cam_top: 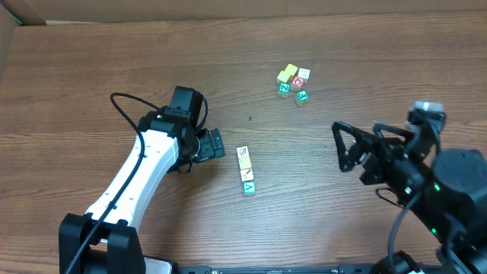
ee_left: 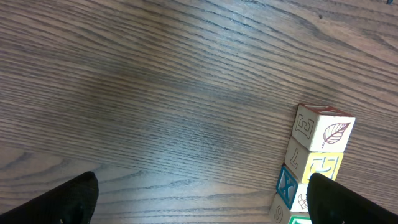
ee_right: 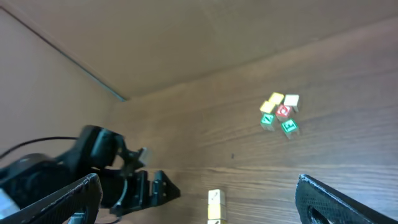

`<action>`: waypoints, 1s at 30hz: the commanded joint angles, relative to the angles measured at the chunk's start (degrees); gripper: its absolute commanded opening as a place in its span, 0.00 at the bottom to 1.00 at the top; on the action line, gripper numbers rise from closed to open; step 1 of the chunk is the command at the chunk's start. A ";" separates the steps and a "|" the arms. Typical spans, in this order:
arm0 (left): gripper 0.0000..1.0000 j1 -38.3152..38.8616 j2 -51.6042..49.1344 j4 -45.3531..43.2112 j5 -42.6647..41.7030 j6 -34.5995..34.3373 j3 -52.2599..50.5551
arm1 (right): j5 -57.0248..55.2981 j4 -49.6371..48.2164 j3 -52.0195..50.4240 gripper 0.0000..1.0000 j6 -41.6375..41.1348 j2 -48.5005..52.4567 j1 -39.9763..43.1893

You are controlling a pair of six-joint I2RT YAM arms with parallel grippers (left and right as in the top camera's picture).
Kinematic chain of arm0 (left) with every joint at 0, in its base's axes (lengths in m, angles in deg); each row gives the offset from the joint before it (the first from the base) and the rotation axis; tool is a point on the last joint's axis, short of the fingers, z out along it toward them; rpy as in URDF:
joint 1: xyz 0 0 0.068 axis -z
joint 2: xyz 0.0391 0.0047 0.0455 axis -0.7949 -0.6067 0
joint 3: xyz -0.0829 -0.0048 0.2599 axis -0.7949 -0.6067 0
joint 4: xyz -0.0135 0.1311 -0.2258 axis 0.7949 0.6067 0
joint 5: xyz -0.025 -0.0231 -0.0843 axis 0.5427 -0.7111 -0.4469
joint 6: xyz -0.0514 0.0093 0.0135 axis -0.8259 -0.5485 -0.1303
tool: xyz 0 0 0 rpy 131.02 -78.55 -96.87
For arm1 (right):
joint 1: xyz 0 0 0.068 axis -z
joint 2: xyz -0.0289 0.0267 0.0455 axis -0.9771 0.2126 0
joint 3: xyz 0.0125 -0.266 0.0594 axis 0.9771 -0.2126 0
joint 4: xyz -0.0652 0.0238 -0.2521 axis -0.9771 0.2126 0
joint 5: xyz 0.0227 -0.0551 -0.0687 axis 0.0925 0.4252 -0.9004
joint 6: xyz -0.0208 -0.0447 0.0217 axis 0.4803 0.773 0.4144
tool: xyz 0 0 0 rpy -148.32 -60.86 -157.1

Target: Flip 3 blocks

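While both arms stand off from them, the row of blocks (cam_top: 246,172) lies near the middle of the table (cam_top: 91,68). It's four small cubes touching end to end, running from far to near: a white block (cam_top: 243,153) at the far end, a cream-yellow block (cam_top: 246,173) and then another white one in the middle, a green block (cam_top: 249,187) nearest.

From the left wrist view the far one shows a leaf drawing on its side (with a letter mark on the face next to it), and the yellow one sits tight against it.

Farther off and to the right there's a cluster of blocks (cam_top: 293,84): two yellow, one white and two green, packed around a red cube (cam_top: 297,82), all touching or just beside one another.

Now the left gripper (cam_top: 217,144). It sits just left of the row, pointing down at the table, jaws spread wide with nothing between them, touching no block. In its own camera one finger (ee_left: 348,202) stands in front of the row's near end and hides part of it.

Over on the right, the right gripper (cam_top: 340,147) is well apart from both the row and the cluster. Its jaws are also spread wide and empty, facing left across the table. Its camera takes in the cluster, the far end of the row and the left arm (ee_right: 93,165) beyond.
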 commanded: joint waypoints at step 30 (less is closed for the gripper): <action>1.00 0.02 0.46 -0.15 0.55 1.09 0.39 | -1.27 -47.95 -36.79 1.00 7.76 -40.63 22.86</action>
